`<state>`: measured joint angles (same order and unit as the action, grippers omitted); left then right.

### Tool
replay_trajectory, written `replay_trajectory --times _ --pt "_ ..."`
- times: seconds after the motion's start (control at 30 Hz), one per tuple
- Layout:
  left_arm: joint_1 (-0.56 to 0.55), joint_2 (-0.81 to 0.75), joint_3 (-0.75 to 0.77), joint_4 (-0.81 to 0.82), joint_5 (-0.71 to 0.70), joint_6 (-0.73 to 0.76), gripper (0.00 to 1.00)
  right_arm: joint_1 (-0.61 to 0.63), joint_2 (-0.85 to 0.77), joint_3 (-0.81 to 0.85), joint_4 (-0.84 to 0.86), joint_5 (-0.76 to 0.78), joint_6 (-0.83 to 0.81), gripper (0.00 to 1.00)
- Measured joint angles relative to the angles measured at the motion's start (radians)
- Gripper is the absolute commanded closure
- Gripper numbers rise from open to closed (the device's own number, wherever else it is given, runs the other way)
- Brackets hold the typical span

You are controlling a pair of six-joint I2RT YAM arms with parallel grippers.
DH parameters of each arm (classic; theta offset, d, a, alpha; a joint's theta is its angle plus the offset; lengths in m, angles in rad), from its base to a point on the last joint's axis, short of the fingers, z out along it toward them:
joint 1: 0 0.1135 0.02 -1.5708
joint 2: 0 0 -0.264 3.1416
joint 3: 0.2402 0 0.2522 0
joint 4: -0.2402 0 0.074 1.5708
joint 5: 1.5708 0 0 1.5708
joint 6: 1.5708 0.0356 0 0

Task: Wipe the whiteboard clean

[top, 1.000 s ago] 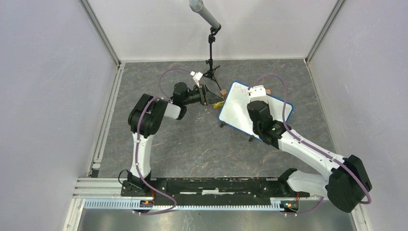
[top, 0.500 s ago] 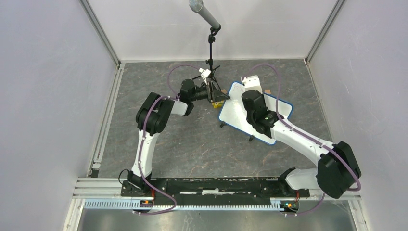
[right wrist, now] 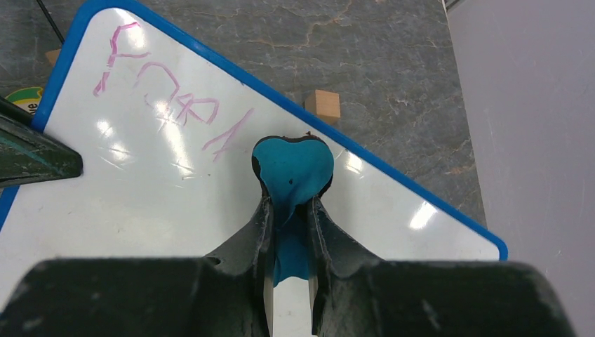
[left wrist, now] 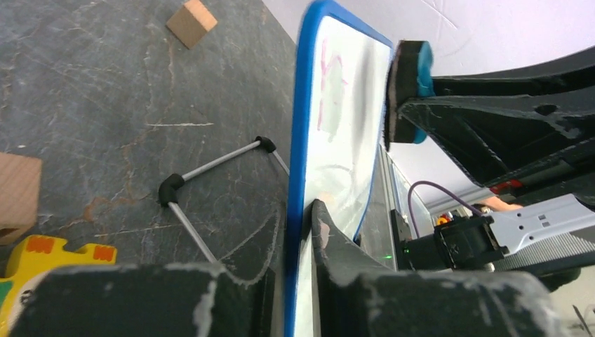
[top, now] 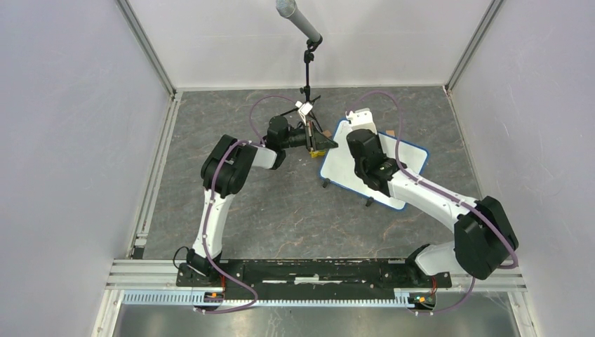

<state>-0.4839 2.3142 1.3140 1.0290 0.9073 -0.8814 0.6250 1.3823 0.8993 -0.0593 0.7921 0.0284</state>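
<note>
One whiteboard (top: 338, 163) stands tilted on a thin wire stand (left wrist: 210, 163) on the table (top: 281, 210). The left fingers (left wrist: 321, 235) pinch its blue rim, one finger on each face. The right fingers (right wrist: 262, 223) are clamped on the one teal eraser (right wrist: 293, 165), whose pad sits at the board's face. Pink scribbles (right wrist: 165, 102) lie beyond it and to its left.

One wooden block (left wrist: 191, 22) lies beyond the left fingers, behind the board. A second wooden block (left wrist: 17, 189) lies beside them, next to one yellow toy piece (left wrist: 42, 256). One microphone stand (top: 307, 77) rises just behind them.
</note>
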Motion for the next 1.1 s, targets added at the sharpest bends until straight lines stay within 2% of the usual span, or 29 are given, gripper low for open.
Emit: replay_trajectory --times 0.13,0.7,0.9,1.1 --pt "-0.003 -0.001 0.002 0.013 0.015 0.001 0.97 0.0 0.025 0.009 0.003 0.003 -0.008 0.84" --pt "-0.008 -0.019 0.002 -0.065 0.003 0.087 0.98 0.03 0.301 0.27 0.044 -0.094 0.023 0.84" --pt "-0.008 -0.024 0.001 -0.073 -0.004 0.09 0.98 0.022 0.283 0.24 0.066 -0.094 0.037 0.84" --pt "-0.01 -0.031 -0.006 -0.072 -0.018 0.09 0.98 -0.031 0.128 0.062 0.09 -0.088 0.063 0.84"
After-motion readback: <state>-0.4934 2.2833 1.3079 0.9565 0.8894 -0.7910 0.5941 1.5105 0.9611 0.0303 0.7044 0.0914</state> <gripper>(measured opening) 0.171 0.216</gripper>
